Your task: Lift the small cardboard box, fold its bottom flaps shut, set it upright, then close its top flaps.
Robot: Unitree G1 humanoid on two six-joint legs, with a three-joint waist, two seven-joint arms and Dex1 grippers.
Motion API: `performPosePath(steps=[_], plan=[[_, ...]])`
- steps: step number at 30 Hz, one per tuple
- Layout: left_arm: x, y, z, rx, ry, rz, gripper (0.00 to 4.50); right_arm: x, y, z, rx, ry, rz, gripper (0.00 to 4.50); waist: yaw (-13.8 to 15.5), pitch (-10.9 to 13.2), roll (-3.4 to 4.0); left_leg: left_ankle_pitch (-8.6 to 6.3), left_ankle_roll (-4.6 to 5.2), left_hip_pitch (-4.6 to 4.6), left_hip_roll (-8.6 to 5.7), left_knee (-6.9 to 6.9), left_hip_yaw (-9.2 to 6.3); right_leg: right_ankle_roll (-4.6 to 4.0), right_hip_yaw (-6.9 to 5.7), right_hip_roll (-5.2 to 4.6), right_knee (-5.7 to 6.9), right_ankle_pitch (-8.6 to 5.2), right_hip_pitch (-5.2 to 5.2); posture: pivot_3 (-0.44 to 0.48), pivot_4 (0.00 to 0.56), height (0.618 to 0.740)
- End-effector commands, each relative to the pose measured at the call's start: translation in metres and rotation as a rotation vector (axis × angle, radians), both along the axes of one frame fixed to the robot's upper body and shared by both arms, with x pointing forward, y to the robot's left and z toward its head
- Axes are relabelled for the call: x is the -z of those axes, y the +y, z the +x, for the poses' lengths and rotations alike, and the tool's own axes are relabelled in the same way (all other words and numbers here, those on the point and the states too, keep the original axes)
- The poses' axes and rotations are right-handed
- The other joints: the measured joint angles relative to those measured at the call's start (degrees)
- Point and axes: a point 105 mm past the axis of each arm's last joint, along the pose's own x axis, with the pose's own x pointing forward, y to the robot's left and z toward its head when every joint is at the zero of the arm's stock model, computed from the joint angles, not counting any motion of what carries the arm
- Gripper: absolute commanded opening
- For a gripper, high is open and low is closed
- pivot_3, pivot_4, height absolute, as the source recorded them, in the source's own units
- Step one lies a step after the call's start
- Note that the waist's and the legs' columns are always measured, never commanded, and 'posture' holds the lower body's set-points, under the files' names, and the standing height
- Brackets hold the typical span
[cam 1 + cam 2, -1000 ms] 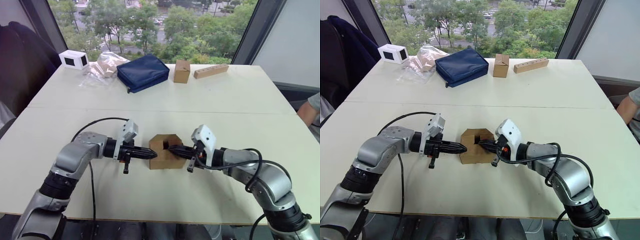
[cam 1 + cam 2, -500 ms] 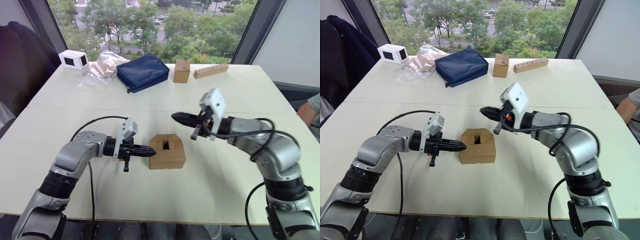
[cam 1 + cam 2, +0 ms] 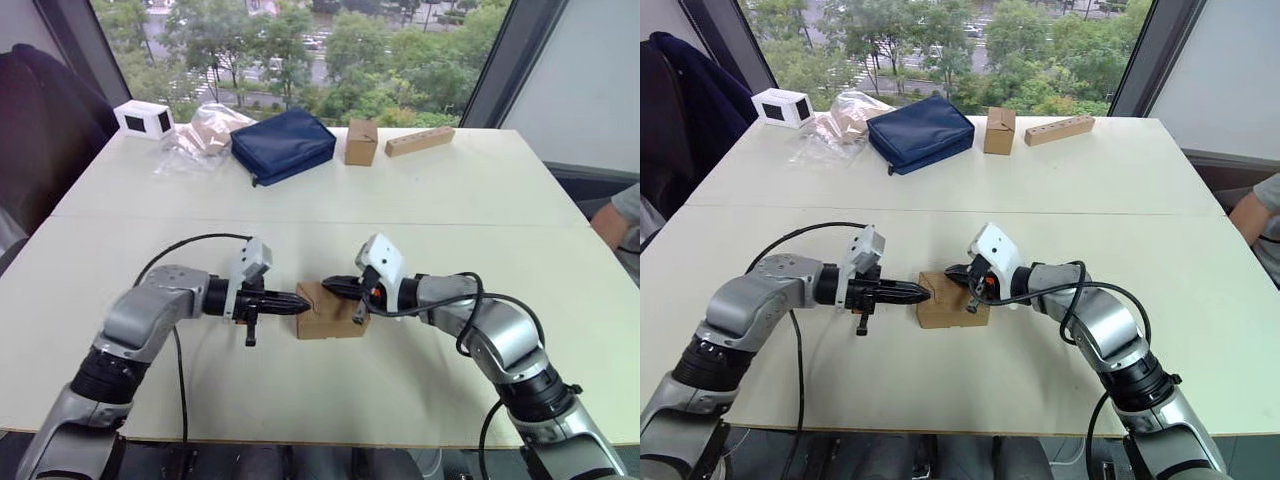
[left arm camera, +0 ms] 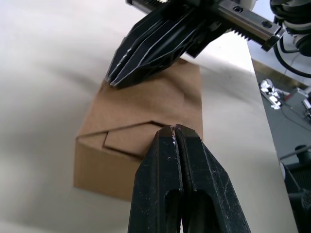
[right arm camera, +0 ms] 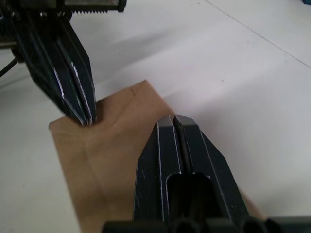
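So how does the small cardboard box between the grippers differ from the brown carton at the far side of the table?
The small cardboard box sits near the robot; the brown carton stands far off beside the blue pouch. The box is low and wide, the carton narrower and taller. The left gripper and right gripper meet the box; nothing touches the carton. Both are plain brown cardboard.
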Motion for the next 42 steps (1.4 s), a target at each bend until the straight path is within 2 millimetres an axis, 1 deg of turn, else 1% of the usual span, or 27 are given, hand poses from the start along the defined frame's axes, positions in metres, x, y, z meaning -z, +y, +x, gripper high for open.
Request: performPosePath(steps=[1, 5, 9, 14, 17, 22, 30, 34, 37, 42], plan=[[-0.021, 0.008, -0.001, 0.014, -0.045, -0.030, 0.00, 0.008, 0.000, -0.005, -0.003, -0.007, -0.034, 0.01, -0.01, 0.00, 0.01, 0.00, 0.00, 0.00, -0.01, 0.00, 0.00, 0.00, 0.00, 0.00, 0.01, 0.00, -0.01, 0.000, 0.150, 0.740], [-0.029, 0.003, 0.013, -0.014, -0.067, -0.061, 0.00, 0.004, -0.001, -0.011, -0.008, -0.003, -0.017, 0.01, 0.44, 0.00, 0.00, 0.00, 0.00, 0.00, -0.02, 0.00, 0.00, 0.00, -0.02, -0.02, -0.02, 0.00, 0.03, 0.000, 0.150, 0.740], [-0.027, -0.018, 0.029, -0.001, -0.093, -0.076, 0.00, -0.002, -0.001, -0.024, -0.045, 0.001, -0.011, 0.01, 0.67, 0.00, 0.00, 0.00, 0.01, 0.00, -0.08, 0.00, 0.00, 0.00, -0.03, -0.04, -0.07, 0.00, 0.07, 0.000, 0.150, 0.740], [-0.019, -0.042, 0.034, 0.058, -0.086, -0.091, 0.00, -0.006, -0.003, -0.037, -0.057, 0.026, -0.005, 0.01, 0.39, 0.00, -0.02, -0.01, 0.01, -0.01, -0.09, 0.00, 0.00, 0.02, -0.03, -0.03, -0.09, 0.00, 0.07, 0.000, 0.150, 0.740], [-0.013, -0.051, 0.038, 0.074, -0.088, -0.084, 0.00, -0.004, -0.004, -0.041, -0.053, 0.052, -0.008, 0.01, 0.41, 0.01, -0.02, -0.01, 0.01, 0.00, -0.05, 0.00, 0.01, 0.02, -0.03, 0.02, -0.08, 0.00, 0.04, 0.000, 0.150, 0.740], [-0.010, -0.055, 0.040, 0.095, -0.099, -0.072, 0.00, -0.001, -0.007, -0.041, -0.035, 0.066, -0.023, 0.01, 0.42, 0.01, -0.02, -0.01, 0.02, 0.00, -0.02, 0.00, -0.01, 0.01, -0.02, 0.06, -0.08, 0.00, 0.04, 0.000, 0.150, 0.740], [-0.013, -0.055, 0.040, 0.096, -0.100, -0.083, 0.00, 0.001, -0.009, -0.035, -0.016, 0.066, -0.032, 0.01, 0.50, 0.01, -0.02, -0.01, 0.02, -0.01, -0.03, 0.00, -0.01, 0.01, -0.02, 0.02, -0.09, 0.00, 0.05, 0.000, 0.150, 0.740], [-0.015, -0.055, 0.040, 0.088, -0.096, -0.092, 0.00, 0.004, -0.012, -0.025, 0.027, 0.038, -0.055, 0.01, 0.49, 0.01, -0.02, -0.01, 0.02, -0.01, -0.03, 0.00, -0.02, 0.01, -0.02, 0.02, -0.09, 0.00, 0.05, 0.000, 0.150, 0.740], [-0.014, -0.054, 0.039, 0.084, -0.098, -0.089, 0.00, 0.001, -0.012, -0.019, 0.037, 0.024, -0.041, 0.01, 0.50, 0.01, -0.02, -0.01, 0.02, 0.00, -0.03, 0.00, -0.02, 0.01, -0.02, 0.02, -0.09, 0.00, 0.05, 0.000, 0.150, 0.740], [-0.014, -0.052, 0.039, 0.077, -0.101, -0.086, 0.00, 0.001, -0.012, -0.015, 0.034, 0.027, -0.036, 0.01, 0.46, 0.01, -0.02, -0.01, 0.02, -0.01, -0.03, 0.00, -0.02, 0.01, -0.03, 0.02, -0.08, 0.00, 0.05, 0.000, 0.150, 0.740]])
